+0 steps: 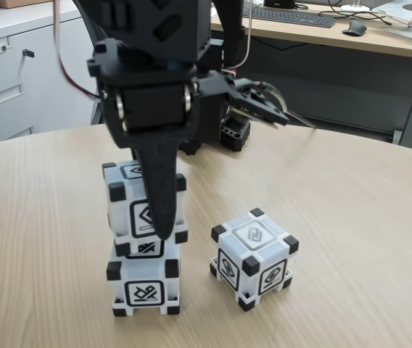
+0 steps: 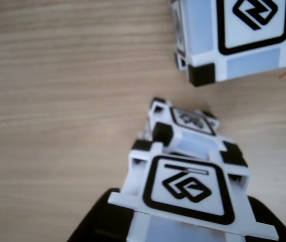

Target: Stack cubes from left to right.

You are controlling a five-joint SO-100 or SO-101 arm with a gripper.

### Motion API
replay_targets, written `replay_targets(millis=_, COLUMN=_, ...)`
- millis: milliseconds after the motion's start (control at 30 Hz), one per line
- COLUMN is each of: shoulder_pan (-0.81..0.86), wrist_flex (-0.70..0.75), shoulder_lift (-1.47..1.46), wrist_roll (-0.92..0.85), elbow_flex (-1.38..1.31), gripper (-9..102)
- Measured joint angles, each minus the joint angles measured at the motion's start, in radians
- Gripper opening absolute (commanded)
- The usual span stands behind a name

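Gripping the upper cube [image 1: 145,212], the jaws hold it atop the lower cube [image 1: 143,287], the third cube [image 1: 252,257] standing beside.

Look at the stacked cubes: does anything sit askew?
Yes. The upper white translucent plastic cube, between the black gripper's fingers, sits shifted and twisted on the bottom cube, edges not aligned. The third cube stands apart.

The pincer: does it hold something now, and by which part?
Yes. The pincer holds the upper cube by its side faces, on top of the lower cube.
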Motion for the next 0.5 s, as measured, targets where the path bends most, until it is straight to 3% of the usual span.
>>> replay_targets(millis=500, shoulder_pan=0.000, wrist_flex=0.000, shoulder_lift=0.002, wrist_roll=-0.031, elbow_flex=0.000, gripper=41)
